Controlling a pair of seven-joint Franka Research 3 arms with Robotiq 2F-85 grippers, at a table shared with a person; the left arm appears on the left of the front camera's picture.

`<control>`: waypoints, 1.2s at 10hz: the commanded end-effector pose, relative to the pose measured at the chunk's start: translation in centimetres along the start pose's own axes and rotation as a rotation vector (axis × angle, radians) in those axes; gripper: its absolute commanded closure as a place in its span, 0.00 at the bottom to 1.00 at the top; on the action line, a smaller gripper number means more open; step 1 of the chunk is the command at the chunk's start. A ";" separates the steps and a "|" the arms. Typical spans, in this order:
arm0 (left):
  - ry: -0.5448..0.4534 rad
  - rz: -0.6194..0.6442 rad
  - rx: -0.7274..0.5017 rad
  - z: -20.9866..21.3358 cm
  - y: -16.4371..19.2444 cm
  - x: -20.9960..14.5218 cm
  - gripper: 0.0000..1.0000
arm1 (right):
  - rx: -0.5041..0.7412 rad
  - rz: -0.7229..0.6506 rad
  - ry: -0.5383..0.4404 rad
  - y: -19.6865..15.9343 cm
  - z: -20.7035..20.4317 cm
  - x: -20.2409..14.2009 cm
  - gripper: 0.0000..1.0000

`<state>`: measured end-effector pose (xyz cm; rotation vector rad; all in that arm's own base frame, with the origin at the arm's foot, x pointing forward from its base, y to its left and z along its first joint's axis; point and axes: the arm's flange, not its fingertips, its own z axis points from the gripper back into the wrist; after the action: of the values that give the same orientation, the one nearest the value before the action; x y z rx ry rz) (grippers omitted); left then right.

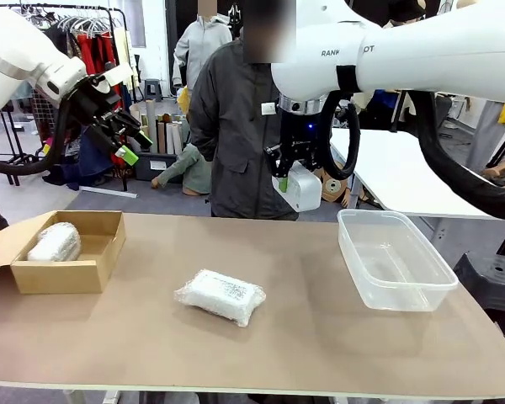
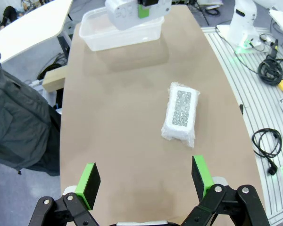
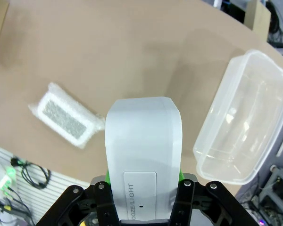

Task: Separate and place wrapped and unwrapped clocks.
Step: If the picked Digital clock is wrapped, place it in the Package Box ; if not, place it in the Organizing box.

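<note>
My right gripper hangs above the table's far edge, shut on the bare white clock; the right wrist view has that clock between the fingers, well above the tabletop. A flat wrapped clock lies mid-table, seen also as a bubble-wrapped rectangle. A rounder wrapped clock sits inside the cardboard box at the left. High over the box my left gripper stands open and empty, its green pads wide apart.
A clear plastic tub stands empty at the table's right side. A person in a dark jacket stands at the far edge. Cables lie on the floor beside the table.
</note>
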<state>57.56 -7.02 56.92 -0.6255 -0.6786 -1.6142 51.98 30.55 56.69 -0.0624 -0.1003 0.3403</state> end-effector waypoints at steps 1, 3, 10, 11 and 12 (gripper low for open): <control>-0.007 -0.002 -0.003 0.1 -0.1 0.1 0.00 | 0.010 0.186 0.063 -1.5 1.5 -1.9 1.00; -0.007 -0.002 -0.003 0.1 -0.1 0.1 0.00 | 0.038 0.273 0.138 -2.6 2.0 -3.5 1.00; -0.007 -0.002 -0.003 0.1 -0.1 0.1 0.00 | 0.028 0.173 0.004 -14.1 2.8 -8.1 1.00; -0.007 -0.002 -0.003 0.1 -0.1 0.1 0.00 | 0.016 0.151 0.009 -15.9 2.3 -8.4 1.00; -0.007 -0.002 -0.003 0.1 -0.1 0.1 0.00 | 0.009 0.153 0.026 -17.4 1.9 -8.6 1.00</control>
<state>57.56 -6.98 56.91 -0.6254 -0.6786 -1.6135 49.81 12.24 60.05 -0.0727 -0.0567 0.4639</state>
